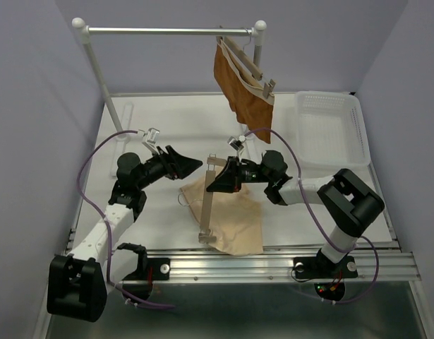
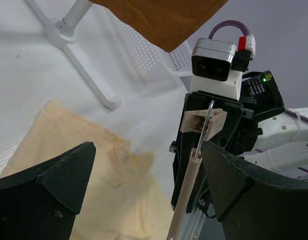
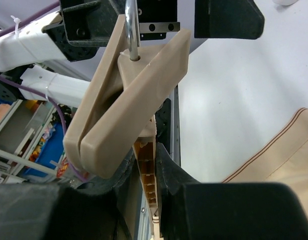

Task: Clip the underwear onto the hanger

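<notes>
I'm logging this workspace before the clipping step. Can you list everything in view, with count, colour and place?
underwear: one, pale beige, lying on the table, front centre
hanger: one, light wood with metal hook, tilted, lower end over the underwear
second hanger: one, light wood, on the rack rail, rear right
garment: one, rust-brown, hanging from the second hanger
rack: one, white posts and metal rail, at the rear
basket: one, white, rear right
table: one, white
left pincer: one, black, open, just left of the hanger
right pincer: one, black, shut on the hanger near its upper clip
</notes>
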Tool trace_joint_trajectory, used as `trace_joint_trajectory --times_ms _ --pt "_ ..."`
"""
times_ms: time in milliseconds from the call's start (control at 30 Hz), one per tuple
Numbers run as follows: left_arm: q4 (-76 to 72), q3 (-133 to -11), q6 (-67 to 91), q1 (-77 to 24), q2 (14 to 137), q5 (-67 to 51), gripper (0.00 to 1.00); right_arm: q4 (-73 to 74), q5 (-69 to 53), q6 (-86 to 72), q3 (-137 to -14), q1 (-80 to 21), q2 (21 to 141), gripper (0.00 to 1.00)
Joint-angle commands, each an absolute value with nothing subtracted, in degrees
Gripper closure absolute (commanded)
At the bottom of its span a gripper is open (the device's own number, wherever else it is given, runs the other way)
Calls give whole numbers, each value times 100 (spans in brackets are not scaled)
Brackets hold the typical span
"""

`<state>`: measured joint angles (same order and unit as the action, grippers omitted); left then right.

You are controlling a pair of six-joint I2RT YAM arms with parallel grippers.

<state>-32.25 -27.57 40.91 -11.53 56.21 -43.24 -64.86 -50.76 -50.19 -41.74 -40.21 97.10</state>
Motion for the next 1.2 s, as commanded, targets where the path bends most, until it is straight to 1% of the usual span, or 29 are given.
trace_joint_trajectory --times_ms 0,167,300,767,1167 --pt "-3489 -2997 3981 -1099 5405 -4561 1 -6785 -5264 -5167 -4227 -3973 9729 99" --pt "-4050 -2979 4078 -1090 5493 -5157 1 -6996 -5484 -5352 -4385 -3973 9975 99" --pt "-4385 -2945 4183 -1099 5555 -5361 1 -7084 -5563 -5528 -4508 -3973 10107 99" --pt "-4693 -3015 4227 -1213 5924 -5520 1 -6698 -5810 -5396 -4983 -4131 10309 99" --pt "-4799 -2936 4333 -1274 5713 -5484 1 -7057 -6012 -5660 -5282 -4306 10591 99"
